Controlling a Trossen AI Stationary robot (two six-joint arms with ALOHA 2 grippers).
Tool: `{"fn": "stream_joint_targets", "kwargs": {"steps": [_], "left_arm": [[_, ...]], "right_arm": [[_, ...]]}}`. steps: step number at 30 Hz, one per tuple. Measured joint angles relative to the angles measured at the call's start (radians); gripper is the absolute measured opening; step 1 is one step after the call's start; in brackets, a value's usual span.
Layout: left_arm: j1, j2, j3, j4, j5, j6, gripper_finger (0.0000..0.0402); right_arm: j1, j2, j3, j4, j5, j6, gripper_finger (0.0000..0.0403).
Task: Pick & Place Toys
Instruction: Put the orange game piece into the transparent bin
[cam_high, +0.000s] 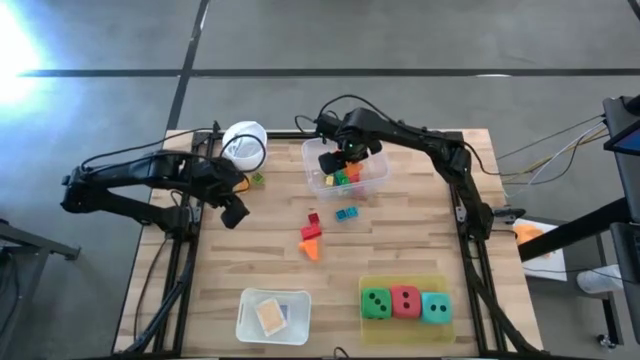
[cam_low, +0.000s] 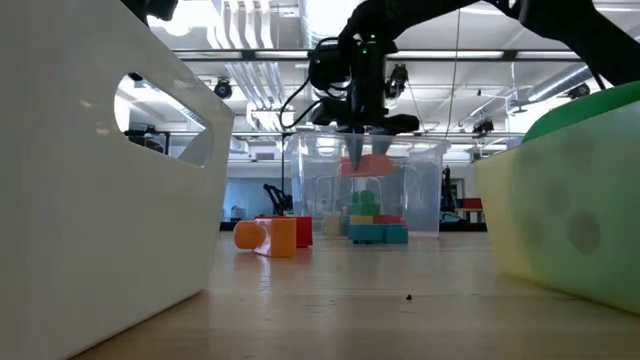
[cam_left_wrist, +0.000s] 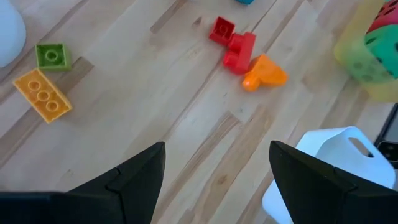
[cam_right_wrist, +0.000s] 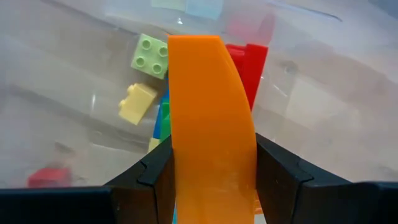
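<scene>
My right gripper (cam_high: 345, 158) hangs over the clear tub (cam_high: 372, 185) at the table's far middle, shut on an orange block (cam_right_wrist: 211, 118). The tub holds several green, yellow, red and blue blocks (cam_right_wrist: 148, 56). On the table lie red blocks (cam_high: 313, 228), an orange block (cam_high: 312, 249) and a blue block (cam_high: 347, 213). A green block (cam_left_wrist: 51, 56) and a yellow block (cam_left_wrist: 43, 94) lie near the white cup (cam_high: 245, 146). My left gripper (cam_high: 235, 211) is open and empty over the table's left side. My right gripper pinches the orange block's two long sides (cam_right_wrist: 180, 162) between its two fingers. The fingers come from above, pointing down into the tub's opening. The block (cam_low: 372, 165) hangs below the fingers, clear of the blocks in the tub.
A yellow-green tray (cam_high: 405, 325) with green, red and teal dice stands at the near right. A white tray (cam_high: 250, 300) with a flat tile stands at the near middle. Bare wood lies between the loose blocks and the trays.
</scene>
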Motion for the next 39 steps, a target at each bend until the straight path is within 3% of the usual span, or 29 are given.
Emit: {"fn": "stream_joint_targets", "kwargs": {"steps": [15, 39], "left_arm": [[0.000, 0.000, -0.031, 0.020, 0.000, -0.018, 0.0291], [0.000, 0.000, -0.031, 0.031, 0.000, -0.018, 0.0291]], "right_arm": [[0.000, -0.001, -0.141, 0.008, -0.015, 0.009, 0.0157], [0.000, -0.004, -0.173, 0.090, -0.018, -0.025, 0.0157]]}}
